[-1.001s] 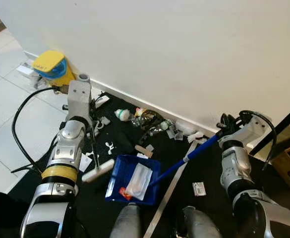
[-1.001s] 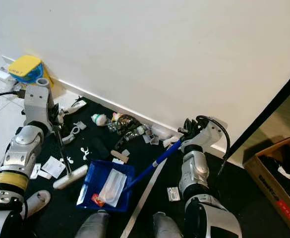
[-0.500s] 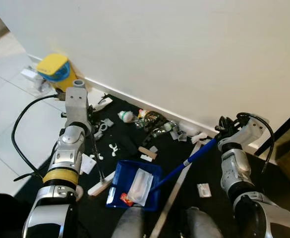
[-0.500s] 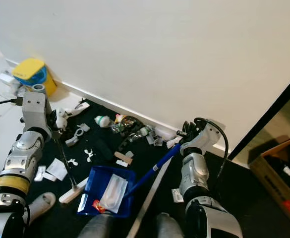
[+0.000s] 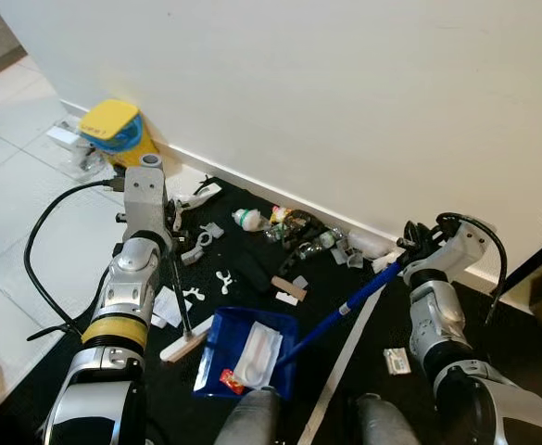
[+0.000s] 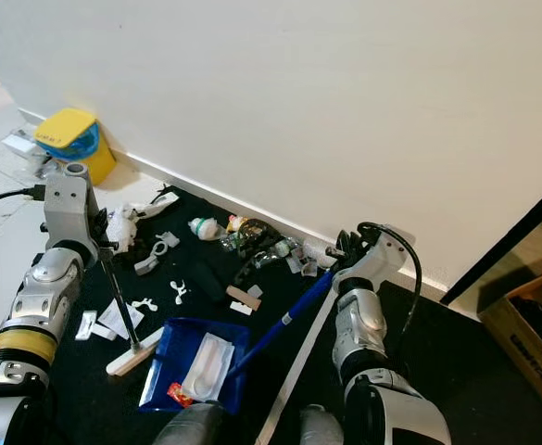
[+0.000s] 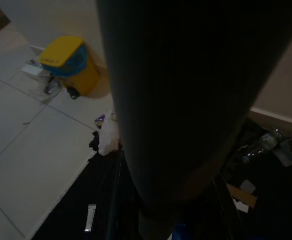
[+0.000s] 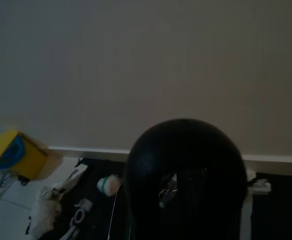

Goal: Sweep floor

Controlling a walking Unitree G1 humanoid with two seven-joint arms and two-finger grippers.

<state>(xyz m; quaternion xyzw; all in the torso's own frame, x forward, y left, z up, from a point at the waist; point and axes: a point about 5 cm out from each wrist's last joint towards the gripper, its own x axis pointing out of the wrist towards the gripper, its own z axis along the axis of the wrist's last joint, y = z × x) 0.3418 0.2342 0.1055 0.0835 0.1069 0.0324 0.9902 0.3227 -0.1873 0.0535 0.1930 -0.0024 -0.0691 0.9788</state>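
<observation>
A blue dustpan [image 5: 247, 352] is seen lying on the black mat [image 5: 252, 278], near the mat's front edge, and a pale wrapper and a small red scrap are held in it. Its long blue handle [image 5: 345, 306] is gripped by the right gripper [image 5: 409, 255], whose fingers are wrapped shut around the top end, close to the wall's baseboard. The brush [image 5: 180, 311] is clamped in the left gripper [image 5: 164, 243]: its thin dark shaft is slanted down to a pale head [image 5: 182, 348] set on the mat just beside the dustpan's left rim. Litter is scattered along the mat's far edge by the wall [image 5: 345, 111]: a white bottle with a green cap [image 5: 249, 220], a tangle of dark plastic [image 5: 298, 232], clear cups and white bits, which cannot be told apart in detail. A yellow bin with a blue liner [image 5: 113, 134] is stood on the tiled floor [image 5: 11, 213] against the wall, off the mat's left corner; its contents cannot be made out. A small packet [image 5: 397, 362] is spotted on the mat by the right arm. In the left wrist view, much is blocked by a dark, blurred shape; in the right wrist view, a black rounded form is set across the lower middle, with the wall above.
</observation>
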